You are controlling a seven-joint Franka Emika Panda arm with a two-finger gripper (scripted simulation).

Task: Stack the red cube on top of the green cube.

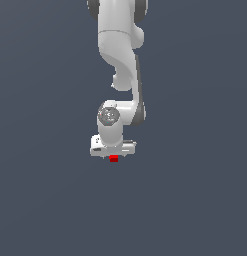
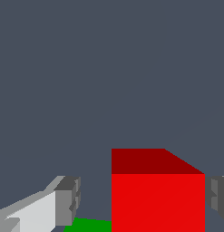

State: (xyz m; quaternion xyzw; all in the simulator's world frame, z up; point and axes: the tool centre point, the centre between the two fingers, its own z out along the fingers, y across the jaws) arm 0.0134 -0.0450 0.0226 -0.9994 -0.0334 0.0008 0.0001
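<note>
We find the red cube between the gripper fingers in the wrist view. One finger pad stands clear of the cube with a gap between; the other pad sits just beside the cube's far face, and we cannot tell if it touches. We log the jaws as apart, not clamped on the cube. A sliver of the green cube shows low beside the red cube, partly hidden by it. In the exterior view only a small part of the red cube peeks out beneath the white gripper, with the arm reaching down over the plain dark grey floor. The green cube is not seen there.
</note>
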